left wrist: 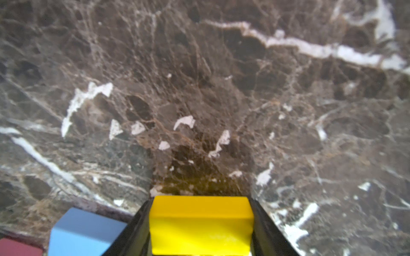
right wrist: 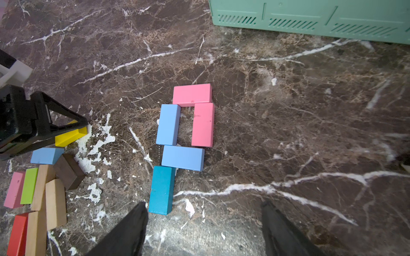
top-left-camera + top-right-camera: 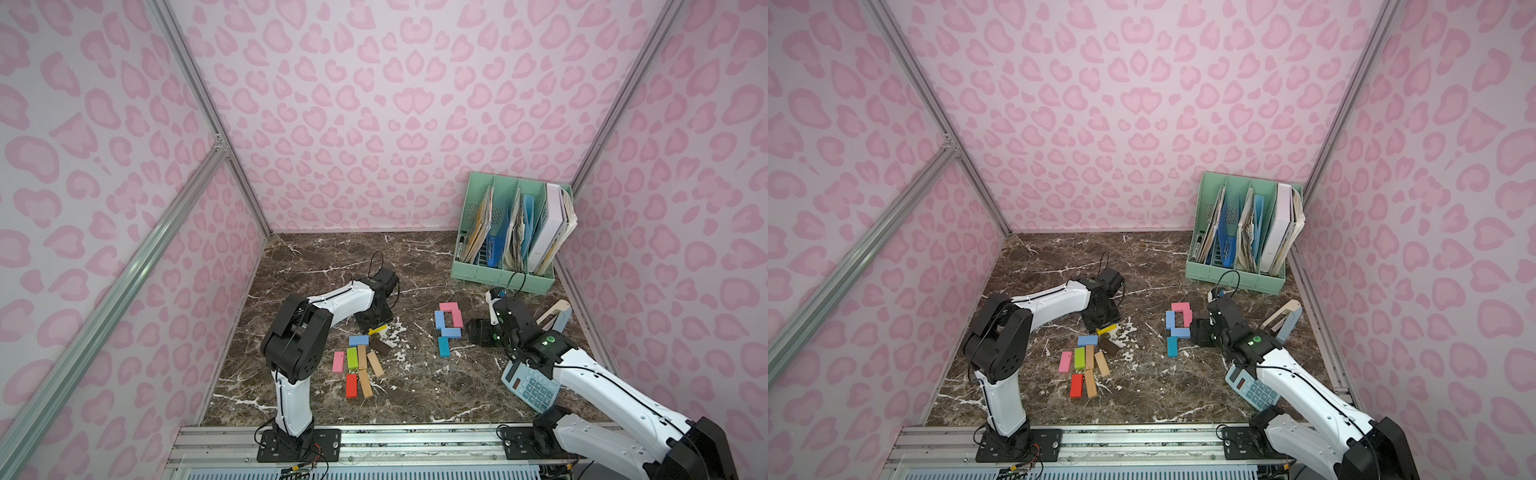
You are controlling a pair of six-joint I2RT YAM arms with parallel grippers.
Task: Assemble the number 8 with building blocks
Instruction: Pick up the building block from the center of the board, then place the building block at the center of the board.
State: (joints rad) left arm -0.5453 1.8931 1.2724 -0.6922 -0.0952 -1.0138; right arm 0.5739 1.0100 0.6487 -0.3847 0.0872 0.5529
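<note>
Marble-pattern tabletop (image 3: 415, 266), dark brown with white veins; pink spotted walls on three sides.

Left gripper (image 3: 374, 326): low over the surface, a little left of centre. Jaws pressed against both sides of the yellow block (image 1: 200, 223), which sits at the far end of the loose pile.

Loose pile, between centre and the left edge, all lying flat: light blue block (image 3: 358, 340), dark brown block (image 3: 380, 345), pink block (image 3: 338, 361), green block (image 3: 352, 358), red block (image 3: 351, 385), and three tan blocks (image 3: 365, 365) among them.

Partial figure, right of centre, in front of the green file rack (image 3: 505, 232). A closed loop: top pink block (image 2: 192, 94), side pink block (image 2: 203, 124), upright blue block (image 2: 168, 124), blue crossbar (image 2: 183, 157). The teal block (image 2: 161, 190) runs toward the front edge from the crossbar's left end.

Right gripper (image 2: 204, 206): just beside the figure on its right, fingers spread wide, nothing between them.

Calculator (image 3: 530, 388): near the front right corner, partly under the right arm.
</note>
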